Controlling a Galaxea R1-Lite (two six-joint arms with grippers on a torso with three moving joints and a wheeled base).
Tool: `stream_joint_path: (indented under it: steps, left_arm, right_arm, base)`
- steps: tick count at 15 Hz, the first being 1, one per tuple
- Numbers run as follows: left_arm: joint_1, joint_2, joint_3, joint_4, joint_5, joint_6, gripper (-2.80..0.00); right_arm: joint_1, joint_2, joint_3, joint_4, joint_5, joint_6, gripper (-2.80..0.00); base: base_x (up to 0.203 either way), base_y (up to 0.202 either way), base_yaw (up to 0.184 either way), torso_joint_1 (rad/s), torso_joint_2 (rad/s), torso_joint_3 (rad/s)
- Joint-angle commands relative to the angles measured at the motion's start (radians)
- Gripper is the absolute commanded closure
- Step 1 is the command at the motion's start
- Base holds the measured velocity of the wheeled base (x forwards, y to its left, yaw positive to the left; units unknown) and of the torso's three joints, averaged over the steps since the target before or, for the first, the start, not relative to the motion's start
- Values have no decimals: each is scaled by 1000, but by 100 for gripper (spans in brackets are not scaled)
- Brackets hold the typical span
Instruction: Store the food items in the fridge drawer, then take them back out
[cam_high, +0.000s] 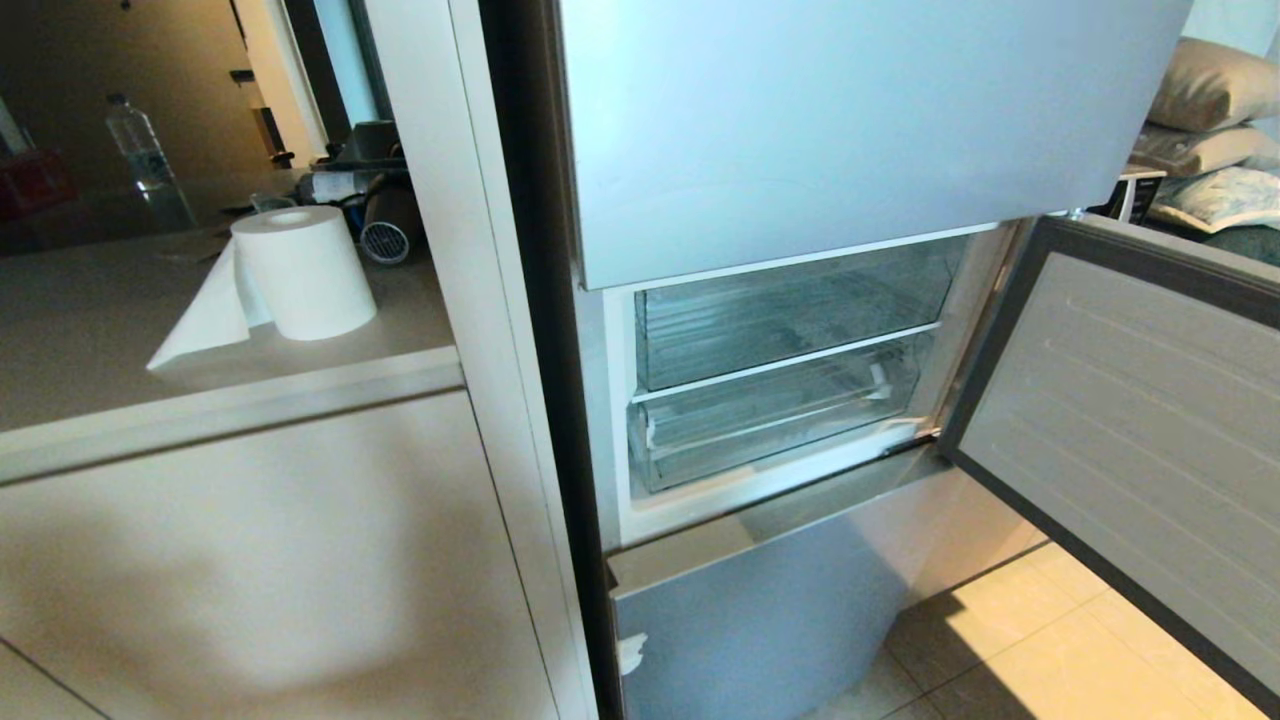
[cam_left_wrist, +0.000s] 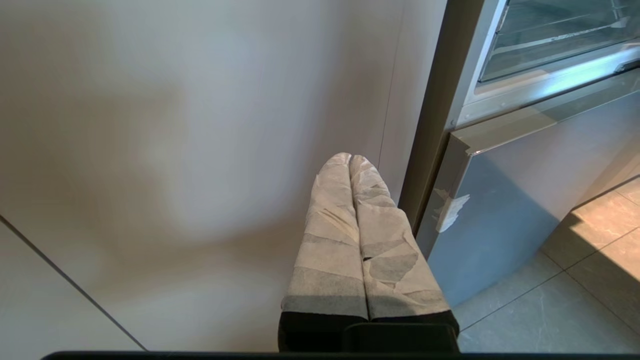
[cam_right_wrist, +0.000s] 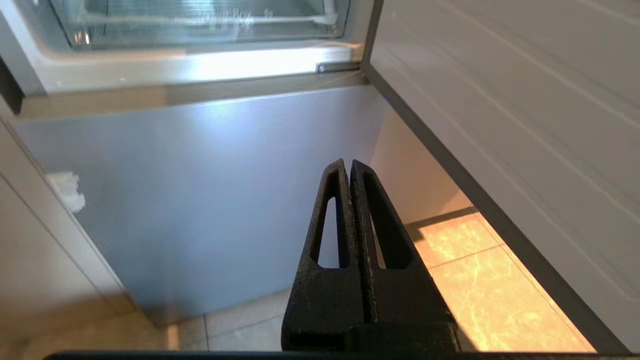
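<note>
- Holding my right tool (cam_right_wrist: 350, 167) low before the fridge, I keep its two black slotted fingers (cam_right_wrist: 330, 225) pressed together with nothing between them.
- Its tips point at the closed grey lower fridge door (cam_right_wrist: 200, 200), well below the open compartment.
- My left tool (cam_left_wrist: 350, 159), its fingers wrapped in pale tape, is likewise pinched together and empty, parked in front of the plain beige cabinet panel (cam_left_wrist: 175, 150) just left of the fridge.
- From my head view neither arm shows.
- The wide, shallow clear plastic fridge drawer (cam_high: 770, 420) with the ribbed floor sits pushed in at the bottom of the open compartment, under a white shelf edge and a taller clear bin (cam_high: 790, 315).
- I cannot tell whether anything lies in the drawer; no small red-orange fruit shows in any view.
- The grey middle fridge door (cam_high: 1130, 430) stands swung open to the right, over the sunlit tiled floor (cam_high: 1010, 640).
- On the beige desk (cam_high: 100, 340) to the left stands a white paper towel roll (cam_high: 300, 270), one sheet hanging loose.
</note>
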Motion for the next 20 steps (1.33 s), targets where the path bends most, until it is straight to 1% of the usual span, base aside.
stream_joint_path:
  steps: [1, 4, 5, 16, 20]
  left_arm:
    - [1, 2, 2, 0, 0, 0, 0]
    - [1, 2, 2, -2, 2, -2, 0]
    - [1, 2, 2, 0, 2, -2, 0]
    - [1, 2, 2, 0, 2, -2, 0]
    - [1, 2, 2, -2, 2, -2, 0]
  right_arm:
    - [-1, -7, 4, -2, -1, 2, 0]
    - [0, -7, 4, -3, -1, 4, 0]
    - [1, -7, 4, -3, -1, 5, 0]
    - [0, -7, 4, -5, -1, 7, 0]
    - [-1, -7, 3, -4, -9, 5, 0]
  base:
    - [0, 0, 0, 0, 0, 0]
    - [0, 0, 0, 0, 0, 0]
    - [-123, 0, 0, 19, 8, 2]
    - [-191, 0, 1, -1, 3, 1]
    - [-18, 0, 0, 5, 2, 0]
